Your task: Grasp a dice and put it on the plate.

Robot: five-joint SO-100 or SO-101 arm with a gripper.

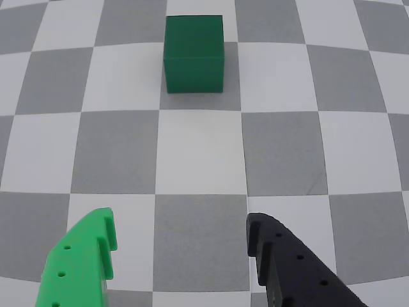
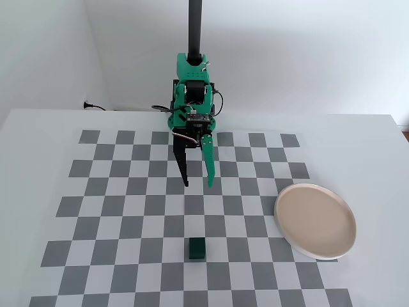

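Dice (image 2: 196, 248) near front edge of checkered mat (image 2: 115, 192), mid-width; plate (image 2: 315, 220) well right, overlapping mat's right edge; gripper (image 2: 197, 184) above, behind dice.

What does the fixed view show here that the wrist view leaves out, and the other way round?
Only the fixed view shows the plate, empty at the right of the checkered mat, plus the arm's body and the white wall. Only the wrist view shows the dice's plain faces close up. Both show the dice on the mat, apart from the open gripper, with one green and one black finger.
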